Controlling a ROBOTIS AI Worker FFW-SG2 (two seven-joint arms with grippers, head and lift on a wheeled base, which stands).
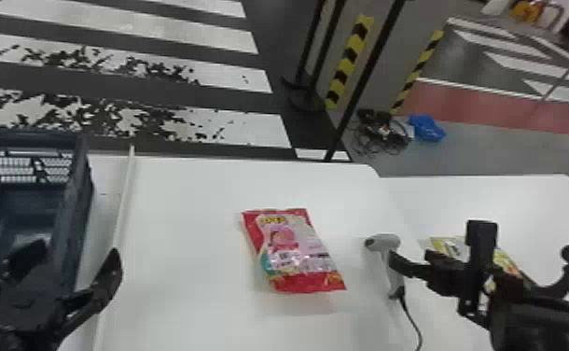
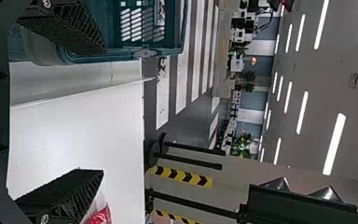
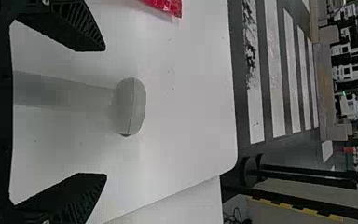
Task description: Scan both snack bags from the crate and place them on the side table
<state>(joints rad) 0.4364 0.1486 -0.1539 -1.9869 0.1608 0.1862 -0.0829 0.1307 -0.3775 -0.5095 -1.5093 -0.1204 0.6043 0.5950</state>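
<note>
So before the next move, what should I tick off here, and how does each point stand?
1. Red snack bag out of the crate: ok, on the table.
2. Red bag's barcode readable: cannot tell.
3. Right gripper open: ok.
4. Scanner gripped: not ok, the fingers stand wide apart.
5. Left gripper open: ok.
6. Both bags on the side table: not ok, only the yellow one.
</note>
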